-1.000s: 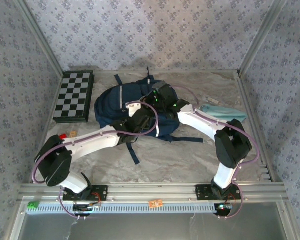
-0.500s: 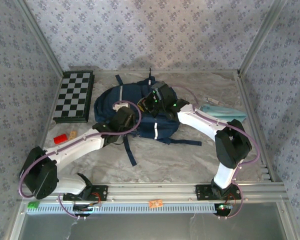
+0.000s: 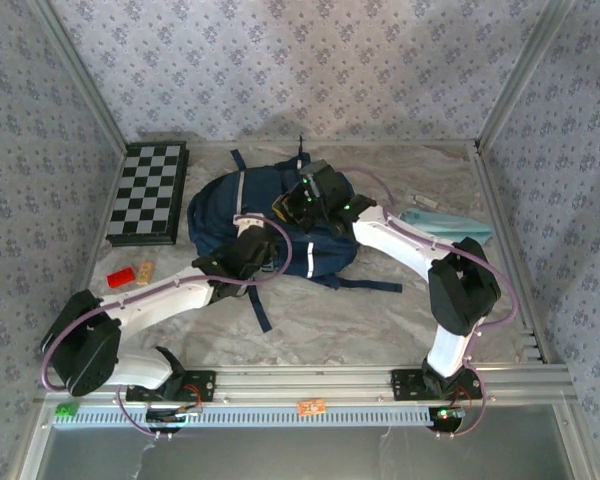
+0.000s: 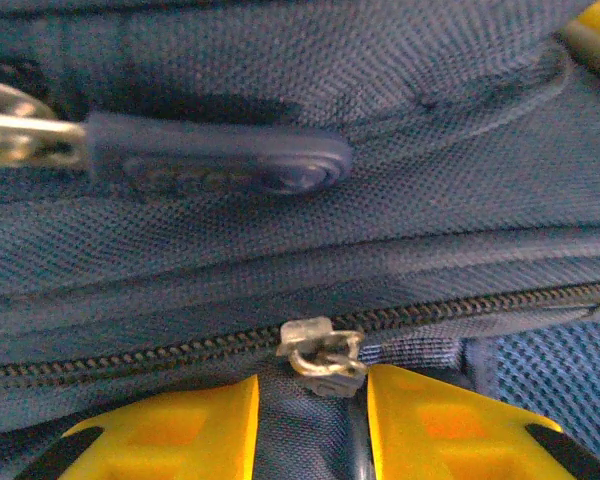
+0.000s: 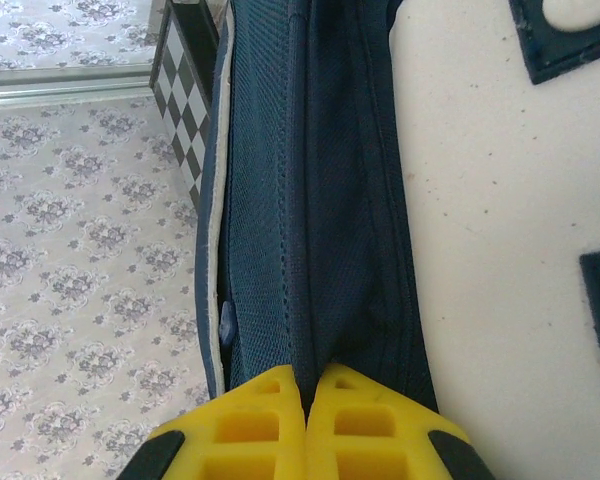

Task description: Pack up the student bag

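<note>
Arms both reach over large navy blue fabric backpack (image 3: 218,203), lying centre-rear on grey marbled table (image 3: 380,315). L gripper (image 4: 313,400): jaws apart, straddling metal zip slider (image 4: 320,357). R gripper (image 5: 305,388): jaws pinched on backpack fabric fold.

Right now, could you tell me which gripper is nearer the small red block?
Left. The left gripper is at the navy fabric backpack, right of the small red block; the right gripper pinches backpack fabric farther right.

Both arms hide part of the student bag (image 3: 215,200), whose blurred zipper pull (image 4: 220,165) is cropped at left.
</note>
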`<state>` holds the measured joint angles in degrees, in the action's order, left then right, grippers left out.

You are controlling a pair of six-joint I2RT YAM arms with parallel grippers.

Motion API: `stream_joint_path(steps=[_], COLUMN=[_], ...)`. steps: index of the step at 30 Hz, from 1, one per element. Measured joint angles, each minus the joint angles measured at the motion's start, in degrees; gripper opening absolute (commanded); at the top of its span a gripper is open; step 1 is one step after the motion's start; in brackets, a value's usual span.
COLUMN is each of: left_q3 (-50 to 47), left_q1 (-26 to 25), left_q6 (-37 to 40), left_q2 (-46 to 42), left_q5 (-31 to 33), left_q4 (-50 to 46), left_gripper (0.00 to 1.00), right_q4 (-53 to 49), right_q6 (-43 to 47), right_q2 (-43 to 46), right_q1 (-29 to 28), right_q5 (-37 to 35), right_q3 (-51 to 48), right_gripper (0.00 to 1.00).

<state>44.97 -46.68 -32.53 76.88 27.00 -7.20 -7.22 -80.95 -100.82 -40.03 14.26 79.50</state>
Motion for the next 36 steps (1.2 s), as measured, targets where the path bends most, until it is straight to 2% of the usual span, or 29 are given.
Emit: stream_joint_path(steps=[3,7,11,19,27,33,36], left_q3=[0.07,0.74,1.20,0.87,-2.40,-3.06,-2.75], left_q1=[-0.11,0.13,0.83,4.46,11.89,12.37,9.88], left_q6=[0.59,2.25,3.96,6.29,8.90,10.67,10.43], left_q2=[0.68,0.76,0.46,-4.07,-8.48,-8.87,-8.24], left_q5=[2.73,4.83,4.07,-2.78,-12.28,-18.84,-20.00], left_q4=[0.81,0.96,0.96,-2.25,-4.83,-4.74,-4.07], left_gripper=[0.26,0.12,0.00,0.00,0.00,0.00,0.00], right_q4=[0.17,0.57,0.61,1.11,-0.26,-3.56,-7.32], right_q6=[0.00,0.04,0.87,3.87,8.02,13.42,17.18], right_q2=[-0.15,-0.17,-0.17,-0.15,-0.11,-0.11,-1.16], right_q1=[-0.24,-0.24,-0.22,0.70,1.07,2.67,4.70], right_q5=[-0.13,-0.17,-0.15,0.76,2.12,3.89,6.29], right_q3=[0.00,0.00,-0.07,-0.63,-0.74,-0.39,2.32], right_gripper=[0.00,0.00,0.00,0.00,0.00,0.00,0.00])
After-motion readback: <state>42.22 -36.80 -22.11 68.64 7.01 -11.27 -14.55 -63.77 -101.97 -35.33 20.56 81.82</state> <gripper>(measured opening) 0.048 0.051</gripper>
